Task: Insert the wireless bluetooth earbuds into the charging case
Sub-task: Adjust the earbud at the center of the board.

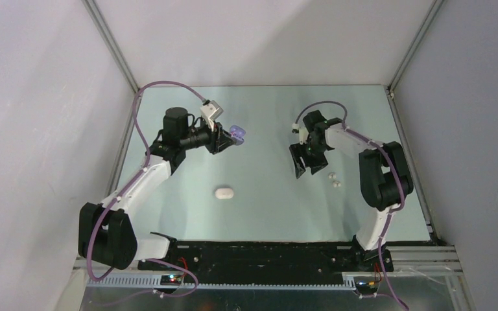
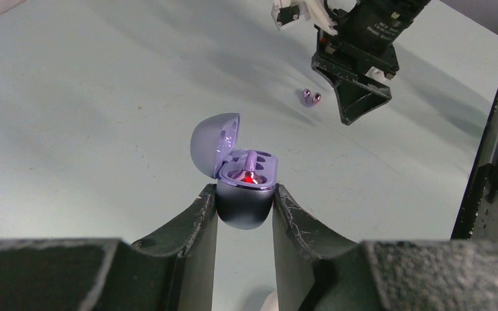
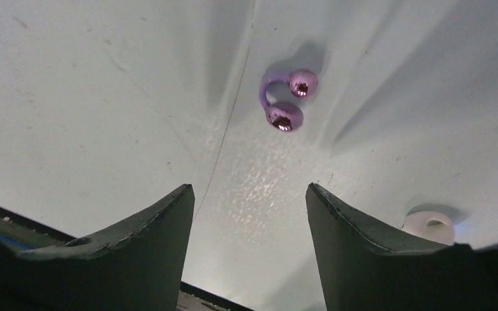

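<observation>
My left gripper (image 2: 244, 194) is shut on the lower shell of the purple charging case (image 2: 245, 194), held above the table with its lid open. A purple shape sits inside the case beside a red light (image 2: 249, 177). One purple earbud (image 3: 284, 100), two shiny balls joined by an arc, lies on the table just ahead of my open right gripper (image 3: 249, 194), which has nothing between its fingers. In the left wrist view the same earbud (image 2: 311, 97) lies left of the right gripper (image 2: 356, 103). From above, the case (image 1: 237, 133) sits at the left gripper (image 1: 225, 139).
A white earbud (image 3: 429, 227) lies just outside the right finger (image 3: 363, 233). From above, two white earbuds (image 1: 331, 175) (image 1: 337, 184) rest right of the right gripper (image 1: 306, 165). A closed white case (image 1: 224, 192) lies mid-table. Frame posts stand at the far corners.
</observation>
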